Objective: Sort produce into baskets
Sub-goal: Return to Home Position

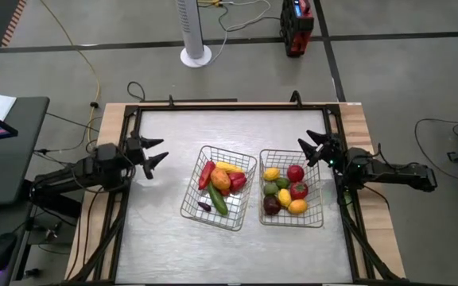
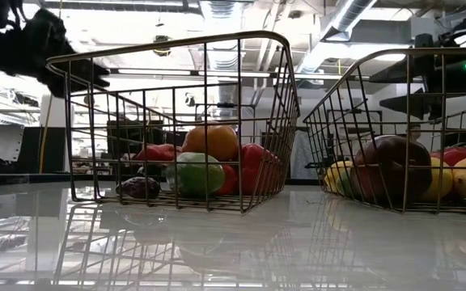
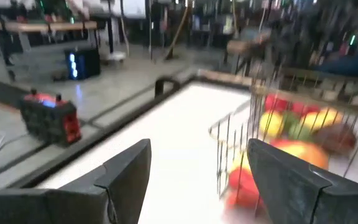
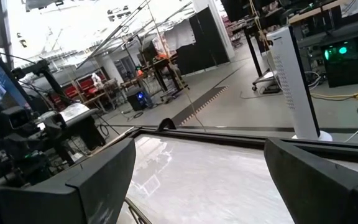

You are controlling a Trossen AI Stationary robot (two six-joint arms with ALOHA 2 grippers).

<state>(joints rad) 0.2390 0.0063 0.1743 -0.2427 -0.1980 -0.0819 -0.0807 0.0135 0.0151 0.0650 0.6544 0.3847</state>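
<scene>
Now glossy produce (image 1: pixel 219 181) in wire baskets (image 1: pixel 191 199)

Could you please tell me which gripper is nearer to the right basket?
Right. The right gripper hangs beside a corner of the right basket; the left gripper is farther off, beyond the left basket.

Lit brightly and evenly from overhead ceiling lights (image 2: pixel 354 12). Glared near-white off the glossy table (image 3: pixel 179 143) in the left wrist view. Mirrored the left basket (image 2: pixel 136 113) at table height. Left only faint shadows.
</scene>
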